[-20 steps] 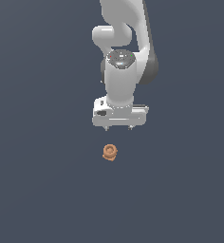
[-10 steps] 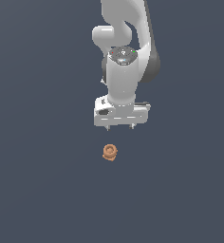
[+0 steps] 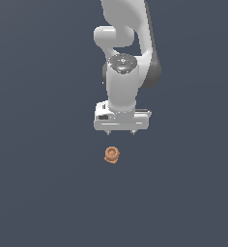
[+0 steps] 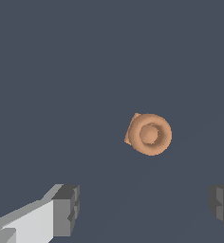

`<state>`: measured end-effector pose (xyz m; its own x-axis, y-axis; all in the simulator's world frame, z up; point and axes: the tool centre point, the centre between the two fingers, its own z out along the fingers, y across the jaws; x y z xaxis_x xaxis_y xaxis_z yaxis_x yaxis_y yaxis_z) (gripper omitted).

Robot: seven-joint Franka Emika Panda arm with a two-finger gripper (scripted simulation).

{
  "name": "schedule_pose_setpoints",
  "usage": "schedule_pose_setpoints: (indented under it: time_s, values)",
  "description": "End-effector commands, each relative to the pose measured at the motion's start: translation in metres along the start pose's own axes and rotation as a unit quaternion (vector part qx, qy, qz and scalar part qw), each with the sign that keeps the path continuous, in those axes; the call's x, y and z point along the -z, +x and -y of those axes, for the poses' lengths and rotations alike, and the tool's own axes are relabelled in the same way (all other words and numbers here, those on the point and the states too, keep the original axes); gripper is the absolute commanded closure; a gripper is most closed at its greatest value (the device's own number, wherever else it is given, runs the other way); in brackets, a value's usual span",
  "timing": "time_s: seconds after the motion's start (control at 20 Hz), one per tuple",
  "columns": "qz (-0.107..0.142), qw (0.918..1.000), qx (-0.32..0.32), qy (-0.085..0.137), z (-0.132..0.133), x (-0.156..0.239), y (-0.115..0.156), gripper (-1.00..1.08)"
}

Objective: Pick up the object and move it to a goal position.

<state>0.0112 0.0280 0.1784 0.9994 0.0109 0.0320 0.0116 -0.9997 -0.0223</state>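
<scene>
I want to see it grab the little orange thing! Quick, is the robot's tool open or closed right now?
Tool: open and holding nothing. The orange object lies apart from its fingers.

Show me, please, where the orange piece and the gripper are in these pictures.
orange piece (image 4: pixel 149 134), wrist view, on its ringed top.
orange piece (image 3: pixel 111 155), exterior view, on its middle.
gripper (image 3: pixel 121 132), exterior view, midway between the fingertips.

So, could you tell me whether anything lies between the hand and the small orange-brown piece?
Nothing does. In the exterior view the stretch between the hand and the orange-brown piece is bare dark background, and the wrist view shows the same around the piece.
</scene>
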Motion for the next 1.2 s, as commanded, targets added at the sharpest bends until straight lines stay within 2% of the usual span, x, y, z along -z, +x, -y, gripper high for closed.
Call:
schedule_pose_setpoints:
  time_s: [0.0, 0.25, 0.65, 0.9, 1.15]
  values:
    - [0.002, 0.9998, -0.019, -0.001, -0.004, -0.009, 0.003, -0.92]
    - [0.006, 0.9973, -0.073, -0.003, -0.015, -0.033, 0.013, -0.92]
    - [0.012, 0.9876, -0.156, -0.01, -0.033, -0.073, 0.024, -0.92]
    - [0.013, 0.9832, -0.182, -0.013, -0.039, -0.086, 0.027, -0.92]
    - [0.014, 0.9825, -0.185, -0.014, -0.04, -0.088, 0.027, -0.92]
